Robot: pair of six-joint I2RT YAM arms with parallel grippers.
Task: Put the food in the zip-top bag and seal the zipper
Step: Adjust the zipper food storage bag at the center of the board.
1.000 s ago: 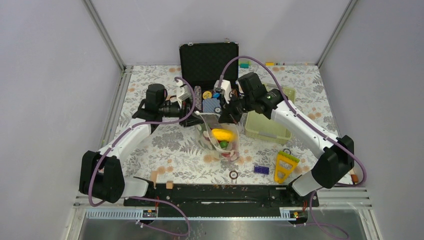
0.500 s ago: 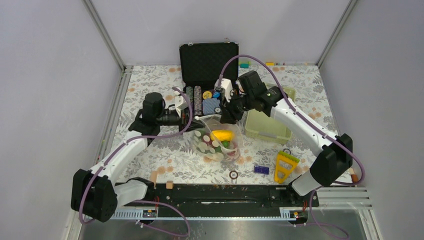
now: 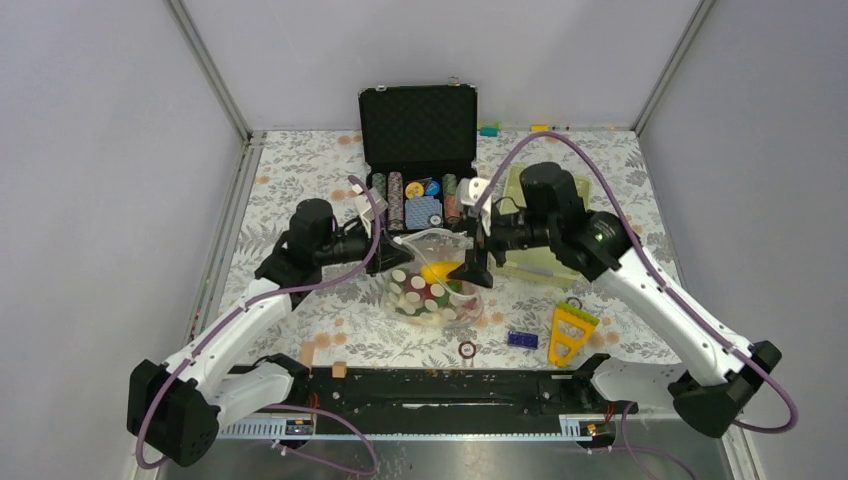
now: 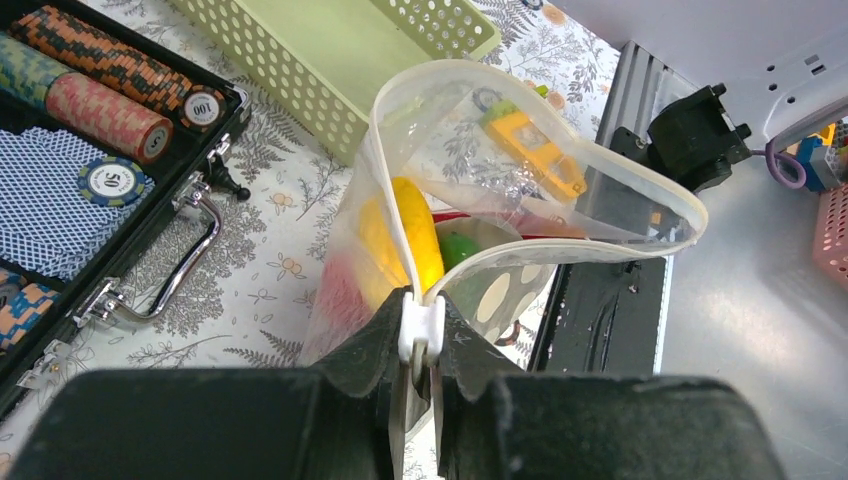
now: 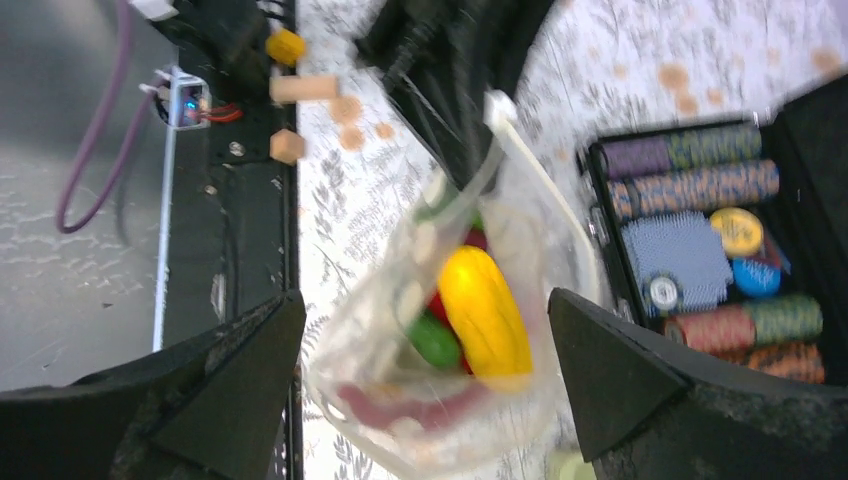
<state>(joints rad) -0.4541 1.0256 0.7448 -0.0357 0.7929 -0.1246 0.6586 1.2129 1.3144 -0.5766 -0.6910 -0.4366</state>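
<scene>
Right pincer (image 5: 425,298) has let go of the bag (image 3: 435,290) and backed off, jaws spread wide either side of it. Left pincer (image 4: 420,338) is clamped on the zipper (image 4: 385,190) end and hides that corner; the mouth gapes. Bag stands on the tabletop (image 3: 350,310) before the chip case (image 3: 418,120), food (image 4: 408,235) inside. Right wrist view is blurred and the lower pieces are hard to tell apart. Both arms reach inward, the right gripper higher.

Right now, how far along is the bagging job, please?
Not done yet: the food sits inside the zip-top bag. In hand: the left gripper pinches one end of the zipper; the right gripper is open. Left: the mouth gapes, so sealing remains.
</scene>
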